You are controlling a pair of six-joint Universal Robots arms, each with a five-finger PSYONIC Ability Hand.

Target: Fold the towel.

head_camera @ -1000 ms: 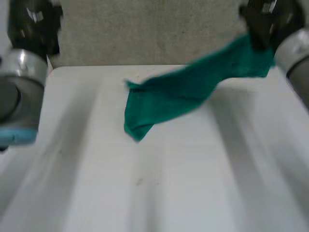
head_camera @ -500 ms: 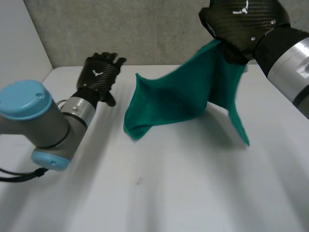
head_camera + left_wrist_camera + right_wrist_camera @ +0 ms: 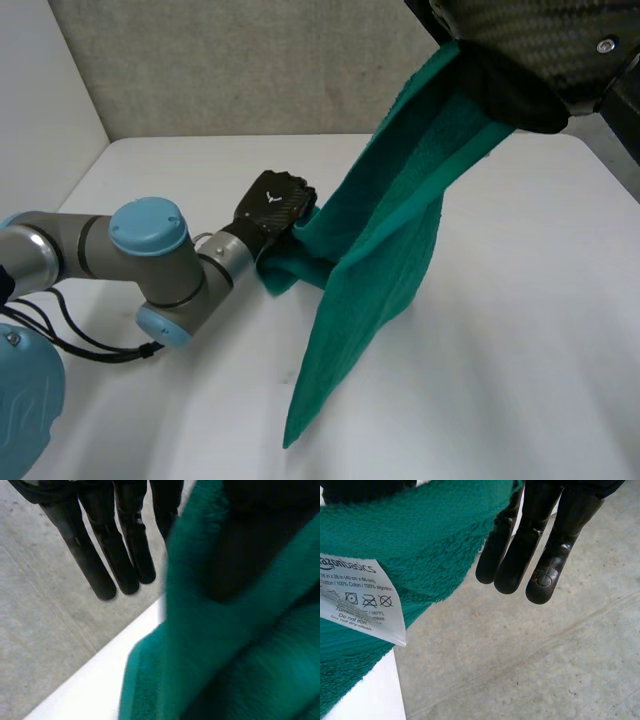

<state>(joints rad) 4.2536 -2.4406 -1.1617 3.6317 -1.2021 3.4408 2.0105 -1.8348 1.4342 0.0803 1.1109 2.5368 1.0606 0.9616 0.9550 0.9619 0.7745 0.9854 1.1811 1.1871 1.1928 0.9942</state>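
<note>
Big change: one end of the towel (image 3: 380, 250) is now high off the counter (image 3: 520, 380). The right hand (image 3: 530, 50) has hauled its end up and toward the camera over the last half second, so the cloth hangs from those fingers as a long steep drape. Its free corner dangles far below them, close to the counter; can't tell if it touches. In the wrist view the right fingers (image 3: 520, 555) are straight, with the towel edge tucked at their base on the thumb side and the care label (image 3: 357, 597) just beside them. The cloth hangs its weight from there, so I read it as a pinch against the thumb, though the pinch point itself is covered.

Other change: the left hand (image 3: 275, 205) was well apart from the towel and has now come in. Its fingertips are at the low bunched end, which rests on the counter. In its own wrist view the left fingers (image 3: 100, 550) are straight and bare. The towel is touching or just beside them on the thumb side, and nothing curls round it, so the hand is open with no grip yet.

Meaning for the task: no fold made. The cloth runs crumpled from the lifted end down to the bunch. The likely next step is for the left hand to take a corner so both hands can spread it flat. Risk — the one-handed pinch could slip while the drape swings.
</note>
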